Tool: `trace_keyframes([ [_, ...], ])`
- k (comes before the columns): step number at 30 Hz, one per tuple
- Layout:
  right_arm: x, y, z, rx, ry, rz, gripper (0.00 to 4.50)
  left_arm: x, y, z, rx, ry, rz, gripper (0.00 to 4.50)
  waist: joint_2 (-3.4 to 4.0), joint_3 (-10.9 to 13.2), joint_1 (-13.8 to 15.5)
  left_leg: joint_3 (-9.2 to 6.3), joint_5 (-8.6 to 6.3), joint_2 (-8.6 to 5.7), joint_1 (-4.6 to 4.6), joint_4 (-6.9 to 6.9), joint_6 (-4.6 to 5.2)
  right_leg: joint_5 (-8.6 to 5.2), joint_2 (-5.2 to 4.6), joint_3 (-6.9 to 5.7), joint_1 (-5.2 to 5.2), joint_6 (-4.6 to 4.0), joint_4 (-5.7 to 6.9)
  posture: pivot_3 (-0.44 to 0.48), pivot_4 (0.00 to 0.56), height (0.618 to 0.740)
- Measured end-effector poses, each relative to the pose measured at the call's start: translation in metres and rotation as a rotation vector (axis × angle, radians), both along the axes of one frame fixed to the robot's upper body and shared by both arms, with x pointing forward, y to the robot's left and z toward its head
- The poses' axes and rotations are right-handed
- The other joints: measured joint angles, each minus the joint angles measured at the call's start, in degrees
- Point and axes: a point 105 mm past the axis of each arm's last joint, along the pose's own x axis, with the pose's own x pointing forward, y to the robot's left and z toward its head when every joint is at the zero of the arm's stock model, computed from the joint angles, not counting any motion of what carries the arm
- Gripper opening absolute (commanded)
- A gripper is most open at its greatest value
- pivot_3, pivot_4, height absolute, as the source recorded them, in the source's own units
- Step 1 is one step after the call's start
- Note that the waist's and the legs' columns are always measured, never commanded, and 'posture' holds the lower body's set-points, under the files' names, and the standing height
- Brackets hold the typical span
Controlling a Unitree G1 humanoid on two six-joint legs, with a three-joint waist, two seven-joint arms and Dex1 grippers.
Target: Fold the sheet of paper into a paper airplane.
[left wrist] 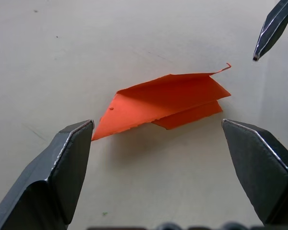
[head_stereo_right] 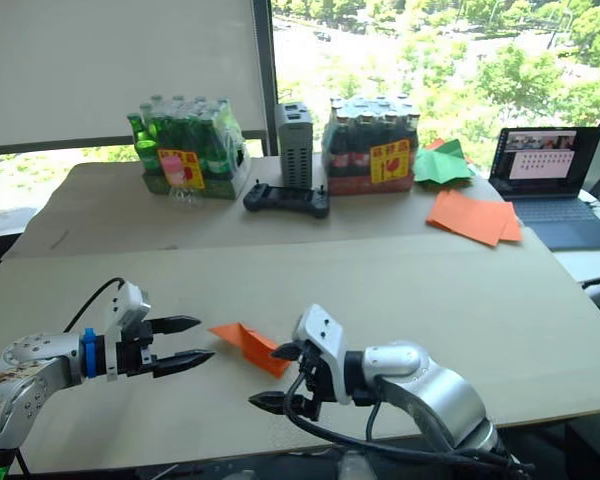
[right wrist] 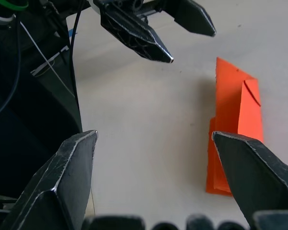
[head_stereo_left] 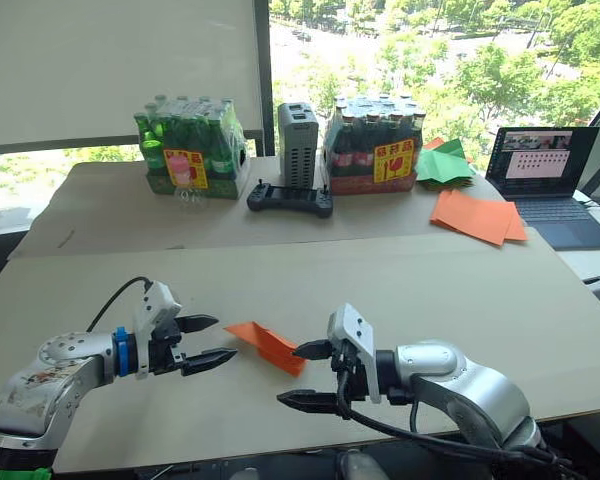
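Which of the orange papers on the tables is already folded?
The paper airplane, lying on the near table between the left claw and right claw. It shows layered flaps; the orange sheets near the laptop lie flat.

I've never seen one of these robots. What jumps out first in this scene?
The folded orange paper airplane lies alone on the near table, between two open grippers: the left gripper beside it and the right gripper just in front. Behind, on the far table, stand two packs of bottles, a pile of orange sheets and a laptop.
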Motion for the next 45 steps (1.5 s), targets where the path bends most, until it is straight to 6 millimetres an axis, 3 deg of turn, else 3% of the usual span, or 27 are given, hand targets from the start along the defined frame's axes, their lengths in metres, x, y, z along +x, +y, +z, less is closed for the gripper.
trace_keyframes([
  [8, 0.024, 0.007, -0.012, -0.021, 0.002, -0.105, 4.23, 0.000, 0.000, 0.000, -0.001, -0.006, -0.003, 4.49, 0.00, 0.0, 0.2, -0.01, 0.00, -0.07, -0.02, 0.00, 0.00, 0.02, -0.07, 0.02, 0.00, -0.04, 0.00, 0.000, 0.150, 0.723],
  [12, 0.034, 0.007, -0.006, -0.005, -0.026, -0.145, 4.23, 0.000, -0.001, 0.001, -0.001, -0.017, -0.007, 4.49, 0.00, 0.0, 0.2, -0.01, 0.00, -0.07, -0.02, 0.01, 0.00, 0.03, -0.07, 0.02, 0.00, -0.04, 0.00, 0.000, 0.150, 0.723],
  [18, 0.059, -0.007, -0.012, -0.034, -0.041, -0.263, 4.23, 0.000, -0.005, -0.002, -0.012, -0.018, -0.021, 4.49, 0.00, 0.0, 0.2, -0.01, 0.00, -0.07, -0.02, 0.00, 0.00, 0.04, -0.06, 0.02, 0.00, -0.05, 0.02, 0.000, 0.150, 0.723],
  [29, 0.068, -0.011, 0.001, 0.010, -0.060, -0.292, 4.23, 0.004, -0.014, 0.006, -0.017, -0.032, -0.031, 4.49, 0.00, 0.0, 0.1, -0.01, 0.00, -0.08, -0.02, 0.01, 0.00, 0.04, -0.06, 0.04, 0.00, -0.05, 0.04, 0.000, 0.150, 0.723],
  [33, 0.072, -0.014, 0.016, -0.030, -0.195, -0.284, 4.23, 0.004, -0.019, 0.013, -0.024, -0.047, -0.043, 4.49, 0.00, 0.0, 0.1, 0.00, 0.00, -0.08, -0.01, 0.01, 0.00, 0.04, -0.06, 0.04, -0.01, -0.05, 0.06, 0.000, 0.150, 0.723],
  [37, 0.071, -0.013, 0.013, -0.117, -0.336, -0.251, 4.23, 0.005, -0.020, 0.015, -0.031, -0.046, -0.036, 4.49, 0.00, 0.0, 0.1, 0.00, 0.00, -0.08, -0.01, 0.01, 0.00, 0.04, -0.05, 0.04, -0.01, -0.05, 0.06, 0.000, 0.150, 0.723],
  [41, 0.067, -0.006, 0.006, -0.154, -0.384, -0.212, 3.15, 0.003, -0.021, 0.013, -0.029, -0.044, -0.035, 4.50, 0.00, 0.0, 0.0, 0.00, 0.00, -0.08, -0.01, 0.01, 0.00, 0.05, -0.06, 0.05, -0.01, -0.06, 0.06, 0.000, 0.150, 0.723],
  [45, 0.065, -0.005, 0.001, -0.175, -0.401, -0.207, 3.15, -0.001, -0.021, 0.008, -0.031, -0.027, -0.032, 4.50, 0.00, 0.0, 0.1, 0.00, 0.00, -0.09, -0.01, 0.03, 0.00, 0.05, -0.07, 0.06, 0.00, -0.06, 0.06, 0.000, 0.150, 0.723],
])
